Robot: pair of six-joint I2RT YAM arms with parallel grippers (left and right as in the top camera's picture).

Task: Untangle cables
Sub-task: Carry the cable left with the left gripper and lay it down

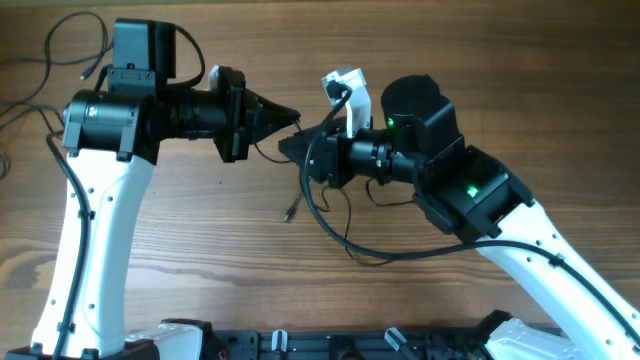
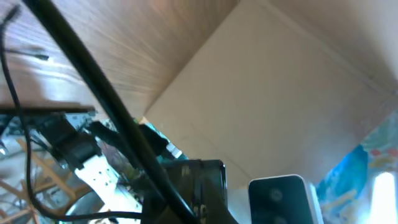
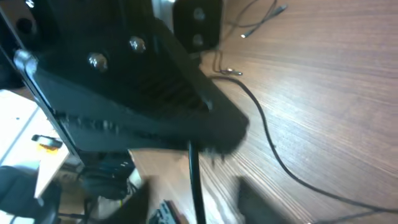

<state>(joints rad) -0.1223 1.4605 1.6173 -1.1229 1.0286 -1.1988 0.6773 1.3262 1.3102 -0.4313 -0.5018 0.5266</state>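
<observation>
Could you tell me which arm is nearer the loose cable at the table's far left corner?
Left. The left arm is right beside the cable; the right arm is far across.

Overhead looks straight down; wrist views close, tilted, sharing wood table

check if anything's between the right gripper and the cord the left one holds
Nothing visible is in the way: the cord comes out of the shut left gripper and passes between the fingers of the open right gripper.
</observation>
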